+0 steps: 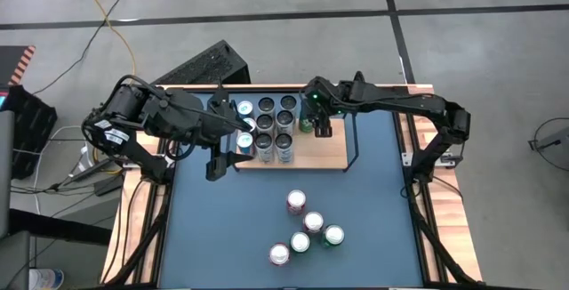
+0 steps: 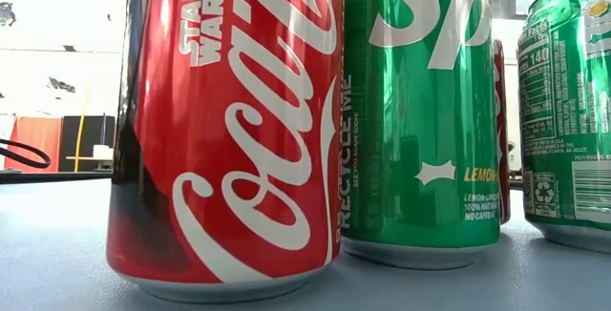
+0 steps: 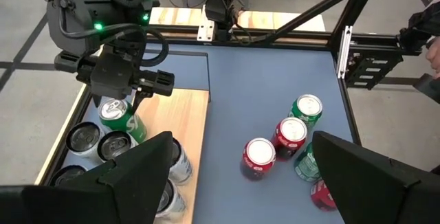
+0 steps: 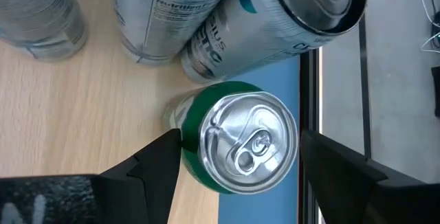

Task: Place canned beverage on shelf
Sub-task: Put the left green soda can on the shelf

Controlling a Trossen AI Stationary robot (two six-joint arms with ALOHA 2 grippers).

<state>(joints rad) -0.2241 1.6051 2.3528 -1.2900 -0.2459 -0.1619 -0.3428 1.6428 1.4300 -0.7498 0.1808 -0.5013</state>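
Observation:
The shelf point(image 1: 324, 152) is a light-wood board with a thin black wire frame, lying across the far half of the blue table. Several silver-white cans point(image 1: 276, 125) stand on it. My right gripper point(image 1: 316, 123) is over the row's right end, shut on a green canned beverage point(image 4: 240, 138), which also shows in the left wrist view point(image 3: 118, 116). My left gripper point(image 1: 227, 152) hovers open above the shelf's left end, holding nothing. Its fingers point(image 3: 137, 179) frame the table below. My right gripper pinches the green can's side wall point(image 4: 187, 141) just under its top rim, one finger point(image 4: 155, 165) on each side. The fingers slant down from above and from the table's right. The can stands about upright, its base down at the wood board point(image 4: 82, 107).
Several loose red and green cans point(image 1: 307, 228) stand in a cluster on the blue table near its front; the low view shows a red one point(image 2: 229, 130) and a green one point(image 2: 420, 111) up close. Bare shelf wood lies to the right of the green can.

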